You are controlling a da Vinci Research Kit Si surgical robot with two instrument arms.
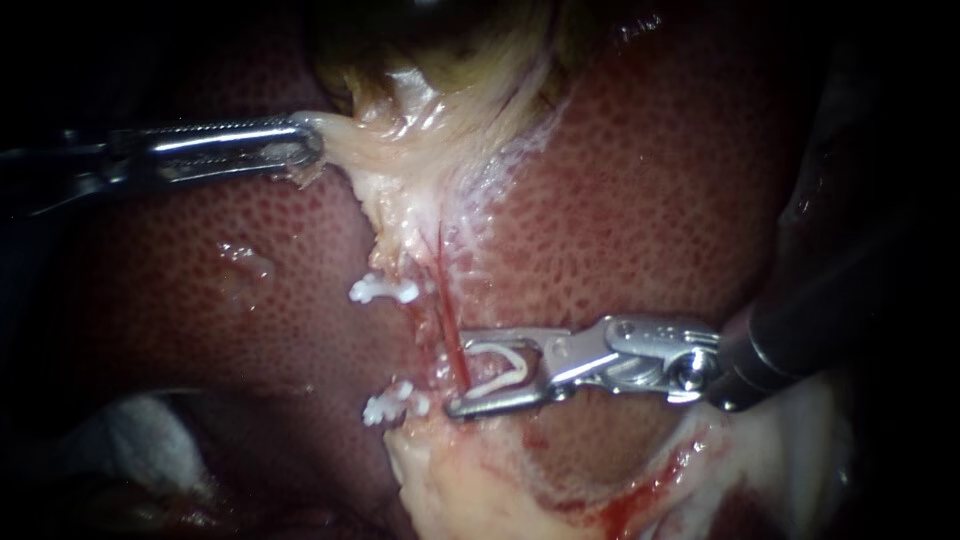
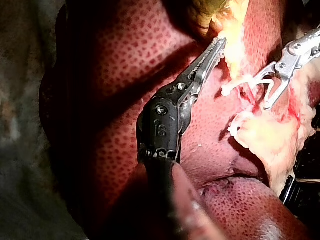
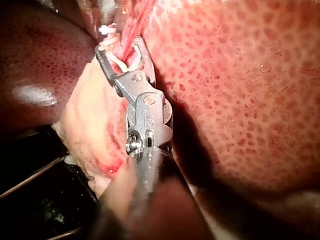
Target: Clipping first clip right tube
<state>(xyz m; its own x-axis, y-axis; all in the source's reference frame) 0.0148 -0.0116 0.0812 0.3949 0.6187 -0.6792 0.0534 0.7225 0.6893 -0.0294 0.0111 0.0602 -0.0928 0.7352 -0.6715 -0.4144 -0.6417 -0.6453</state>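
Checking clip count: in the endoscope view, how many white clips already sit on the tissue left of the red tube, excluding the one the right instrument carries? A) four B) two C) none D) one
B: an upper clip and a lower clip sit just left of the red tube.

- We see strong light at the middle of the endoscope view, fading to black at its edges.
- Right wrist view: a black surface [image 3: 50,215] crossed by thin metal rods [image 3: 32,179].

Red right tube [image 1: 452,340] inside open white clip [image 1: 521,365]
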